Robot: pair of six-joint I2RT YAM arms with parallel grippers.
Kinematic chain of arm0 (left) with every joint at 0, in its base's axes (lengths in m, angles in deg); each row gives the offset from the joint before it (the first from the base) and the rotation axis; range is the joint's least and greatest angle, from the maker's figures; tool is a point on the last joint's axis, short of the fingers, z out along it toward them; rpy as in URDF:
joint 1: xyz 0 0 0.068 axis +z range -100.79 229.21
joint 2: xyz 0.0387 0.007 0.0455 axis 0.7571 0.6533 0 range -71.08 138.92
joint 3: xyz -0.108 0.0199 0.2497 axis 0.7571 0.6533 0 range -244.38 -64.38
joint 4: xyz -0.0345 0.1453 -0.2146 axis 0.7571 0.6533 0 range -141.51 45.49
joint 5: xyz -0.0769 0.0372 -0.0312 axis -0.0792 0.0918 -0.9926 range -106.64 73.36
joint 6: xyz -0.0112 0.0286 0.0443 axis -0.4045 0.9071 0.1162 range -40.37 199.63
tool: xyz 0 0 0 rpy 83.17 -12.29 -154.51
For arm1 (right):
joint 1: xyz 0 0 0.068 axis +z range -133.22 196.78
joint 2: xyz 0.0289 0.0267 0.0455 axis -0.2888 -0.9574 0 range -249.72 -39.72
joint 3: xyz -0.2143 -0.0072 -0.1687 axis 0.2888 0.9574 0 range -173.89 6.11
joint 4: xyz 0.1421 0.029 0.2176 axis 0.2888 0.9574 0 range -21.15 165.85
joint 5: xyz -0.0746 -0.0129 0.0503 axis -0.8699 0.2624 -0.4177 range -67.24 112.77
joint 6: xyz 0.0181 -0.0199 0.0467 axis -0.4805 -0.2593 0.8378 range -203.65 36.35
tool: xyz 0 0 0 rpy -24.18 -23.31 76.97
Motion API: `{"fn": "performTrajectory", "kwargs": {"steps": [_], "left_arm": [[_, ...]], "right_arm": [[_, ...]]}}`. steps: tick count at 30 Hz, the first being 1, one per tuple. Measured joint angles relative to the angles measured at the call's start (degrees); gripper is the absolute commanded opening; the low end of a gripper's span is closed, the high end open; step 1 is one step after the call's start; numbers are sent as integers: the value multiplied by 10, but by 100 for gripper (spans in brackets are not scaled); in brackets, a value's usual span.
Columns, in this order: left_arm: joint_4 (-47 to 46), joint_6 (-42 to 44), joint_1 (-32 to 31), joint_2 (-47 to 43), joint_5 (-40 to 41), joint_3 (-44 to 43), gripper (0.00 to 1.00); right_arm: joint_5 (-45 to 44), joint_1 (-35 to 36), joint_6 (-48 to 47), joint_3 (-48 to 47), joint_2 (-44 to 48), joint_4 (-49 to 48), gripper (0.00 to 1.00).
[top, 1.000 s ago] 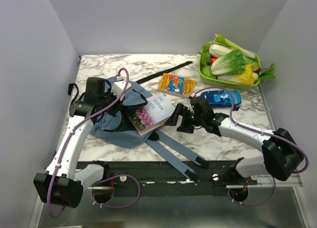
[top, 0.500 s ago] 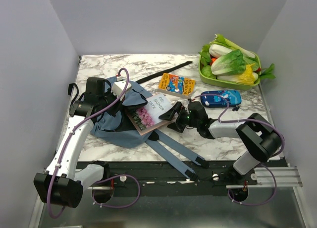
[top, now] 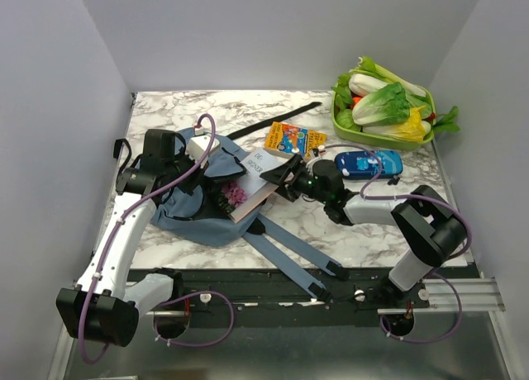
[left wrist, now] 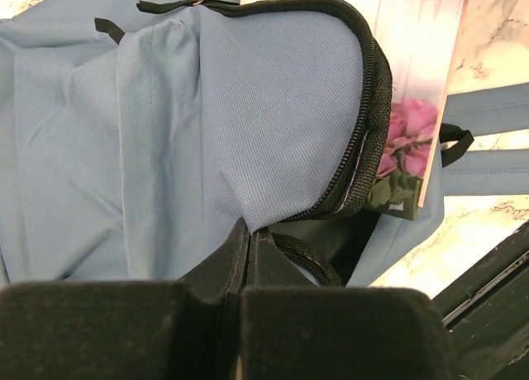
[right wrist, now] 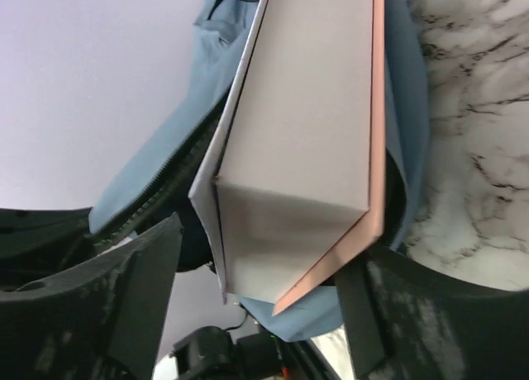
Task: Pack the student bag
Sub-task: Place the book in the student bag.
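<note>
Dusty-blue and soft, the student bag [top: 194,211] lies on the left half of the marble table [top: 397,223], with its two shoulder straps [top: 289,252] trailing toward the near edge. The left gripper [top: 198,175] has its fingers pressed together on a fold of the bag's fabric just beside the black zipper [left wrist: 372,91]. In the left wrist view this pinch holds the flap raised, showing the dark mouth of the bag. A book [top: 254,175] with pink flowers on its cover sits tilted, its far end inside that mouth and its near end raised off the table. The right gripper [top: 283,178] meets this near end with its jaws spread wide, one finger on each side of the book. In the right wrist view the right finger touches the pink cover edge, while a dark gap separates the left finger from the book, so the jaws are not clamped on it. Behind the right gripper lie an orange box [top: 293,139] and a blue pencil case [top: 369,161]. A green tray [top: 340,120] of vegetables stands in the far right corner, and a black strap [top: 273,120] lies near the back of the table.
</note>
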Motion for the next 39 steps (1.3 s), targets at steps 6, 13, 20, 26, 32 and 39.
{"fn": "performTrajectory", "kwargs": {"steps": [6,13,20,26,32,39], "left_arm": [[-7,-9,-1,0,-4,18,28],[-7,-36,-11,47,-9,25,40],[-52,-58,-72,32,37,28,62],[-97,-77,-128,31,76,34,61],[-136,-86,-135,48,99,45,38],[-160,-70,-135,71,128,59,0]], "right_arm": [[-8,17,-29,-61,-24,32,67],[-45,41,-83,-150,-30,144,65],[-68,51,-99,-164,-30,209,68],[-78,57,-102,-168,-30,246,71],[-86,59,-105,-167,-30,262,72],[-91,59,-99,-164,-28,277,65]]}}
